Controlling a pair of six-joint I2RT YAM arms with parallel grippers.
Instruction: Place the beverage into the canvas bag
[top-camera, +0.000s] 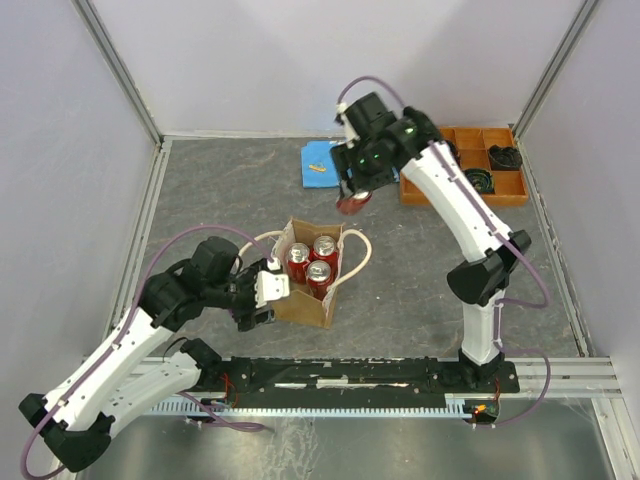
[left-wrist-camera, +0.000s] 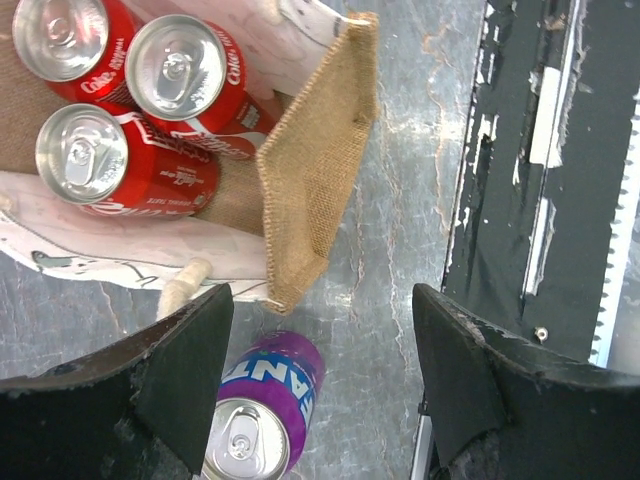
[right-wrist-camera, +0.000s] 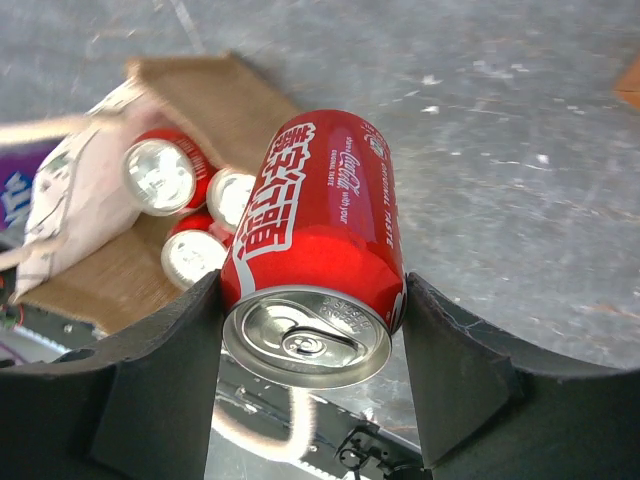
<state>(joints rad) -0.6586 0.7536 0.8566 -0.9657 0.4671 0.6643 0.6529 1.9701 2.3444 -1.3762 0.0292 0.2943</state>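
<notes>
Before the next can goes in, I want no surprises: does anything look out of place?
Yes: a purple can sits on the table outside the canvas bag, beside its cream side, while three red cans are inside.

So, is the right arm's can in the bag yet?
Out: the red can is clamped between the right fingers, away from the canvas bag.

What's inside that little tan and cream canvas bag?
Three red aluminium cola cans stand upright in the small tan-and-cream canvas bag, silver tops showing. They cover part of the bag's floor, so anything beneath is unseen.
</notes>
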